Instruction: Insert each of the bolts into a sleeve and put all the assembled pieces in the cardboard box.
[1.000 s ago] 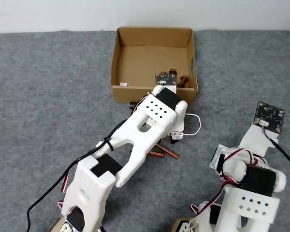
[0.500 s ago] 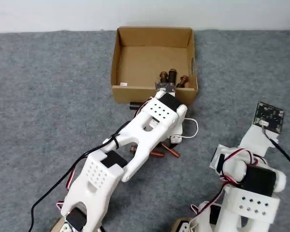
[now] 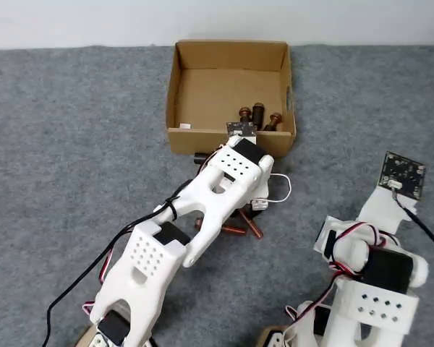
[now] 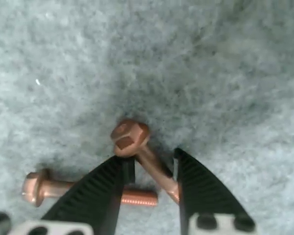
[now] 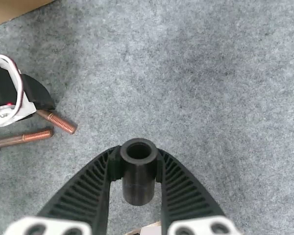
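Swinging back from the cardboard box (image 3: 172,87) at the upper centre of the high view, the left arm (image 3: 224,181) has dropped toward the carpet (image 3: 72,144). The left gripper (image 4: 153,156) now sits over two loose bolts. Its jaws stand apart, straddling the shank of the nearer bolt (image 4: 139,149) at the lower centre of the left wrist view, not yet pinching it. The second bolt (image 4: 63,188) lies just beside, partly behind one jaw. Finished pieces (image 3: 258,116) stand in the box's lower right corner. The right gripper (image 5: 137,164) is clamped on a black sleeve (image 5: 138,183), so a fresh pairing looks ready to begin.
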`<action>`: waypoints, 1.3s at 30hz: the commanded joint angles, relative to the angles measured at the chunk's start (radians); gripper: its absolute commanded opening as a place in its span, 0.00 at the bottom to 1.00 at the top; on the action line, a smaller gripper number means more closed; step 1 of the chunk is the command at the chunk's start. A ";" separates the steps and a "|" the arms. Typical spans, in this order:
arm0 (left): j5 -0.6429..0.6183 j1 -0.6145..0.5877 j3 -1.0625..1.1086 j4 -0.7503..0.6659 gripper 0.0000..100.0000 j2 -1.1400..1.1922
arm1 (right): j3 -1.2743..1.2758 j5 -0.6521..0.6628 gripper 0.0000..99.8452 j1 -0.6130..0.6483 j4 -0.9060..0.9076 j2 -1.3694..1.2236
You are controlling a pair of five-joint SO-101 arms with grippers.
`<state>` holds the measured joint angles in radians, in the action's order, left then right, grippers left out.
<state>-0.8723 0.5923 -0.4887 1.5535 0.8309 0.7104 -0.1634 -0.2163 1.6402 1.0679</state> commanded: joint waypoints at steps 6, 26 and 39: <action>-0.006 -0.051 -0.041 0.002 0.00 0.012 | -0.006 -0.002 0.01 -0.002 -0.019 0.010; 0.081 0.021 -0.091 0.198 0.00 -0.546 | -0.006 -0.002 0.01 0.251 0.065 0.269; 0.183 0.081 0.423 -0.098 0.00 -1.060 | -0.005 -0.011 0.01 0.367 0.050 0.383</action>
<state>-0.7219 0.6674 -0.1726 1.5812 -0.0698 0.7104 -0.1634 0.1366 1.7001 1.4469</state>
